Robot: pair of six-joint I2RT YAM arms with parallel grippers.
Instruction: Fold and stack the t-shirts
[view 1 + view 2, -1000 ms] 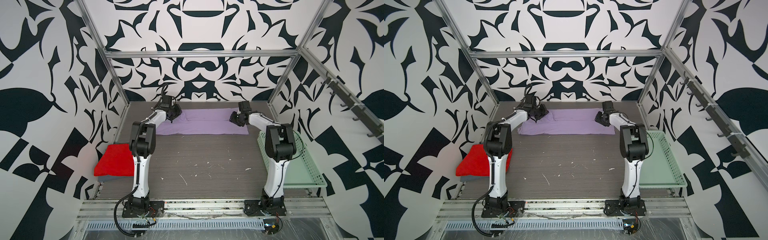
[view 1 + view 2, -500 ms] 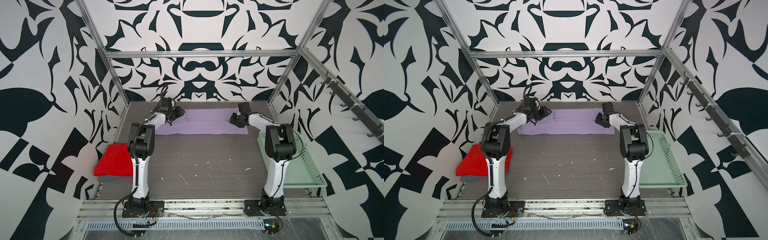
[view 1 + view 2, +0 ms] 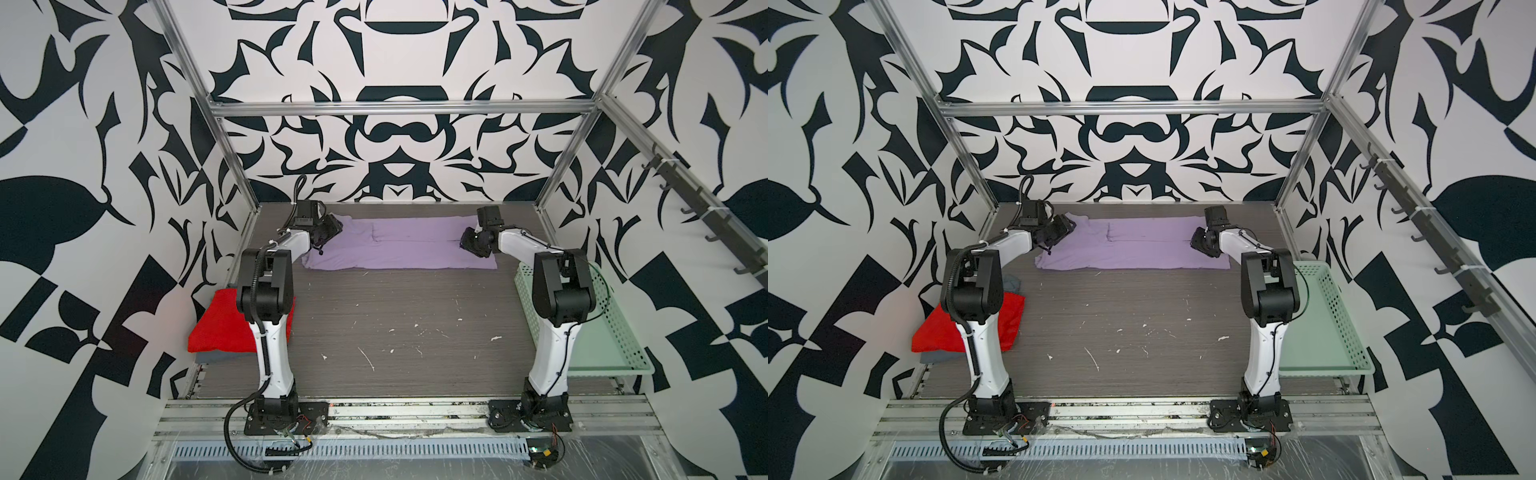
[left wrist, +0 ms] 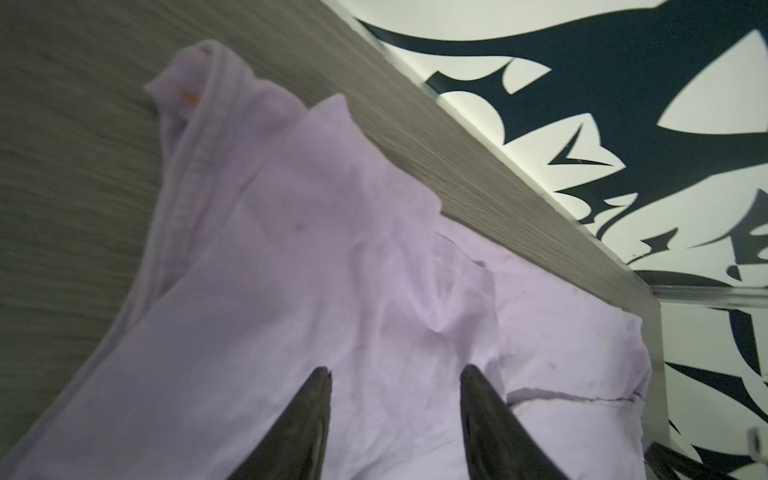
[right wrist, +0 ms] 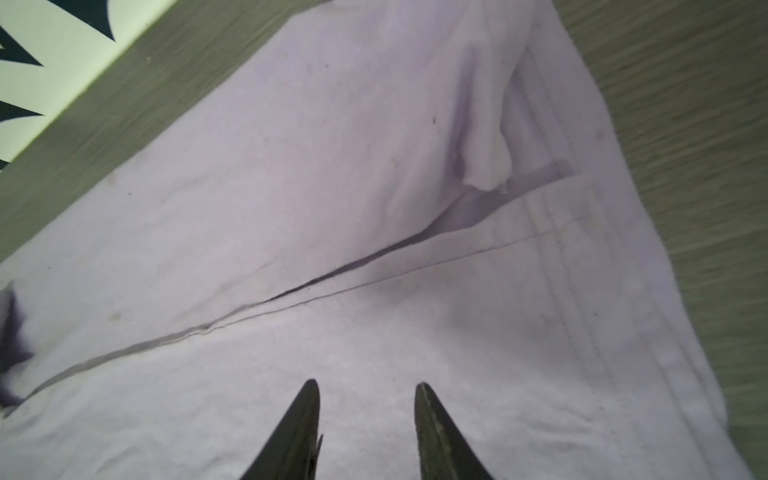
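Lavender t-shirt (image 3: 399, 245) lies flat on the grey wood-grain table (image 3: 395, 324), folded into a long narrow band. Its long axis runs straight from the left gripper (image 4: 395, 372) to the right gripper (image 5: 368, 384), parallel to the patterned back wall just beyond both. A double-stitched hem crosses the cloth at the right gripper's end. The end under the left gripper is rumpled, with a seamed edge curling up. Which end holds the neck cannot be told. A fold line runs along the band between the two grippers. Well back from the left gripper, beside that arm's upright section, a folded red t-shirt (image 3: 216, 320) rests on top of a grey-blue t-shirt (image 3: 224, 357) at the table's edge. Well back from the right gripper, beside that arm, sits a mint-green perforated basket (image 3: 615, 332). Bare, scuffed table stretches from the shirt's near edge toward both arm bases. Both grippers are poised close over the shirt's opposite ends, each with its dark fingers parted and no cloth pinched between them. Whether the fingertips touch the fabric cannot be told.
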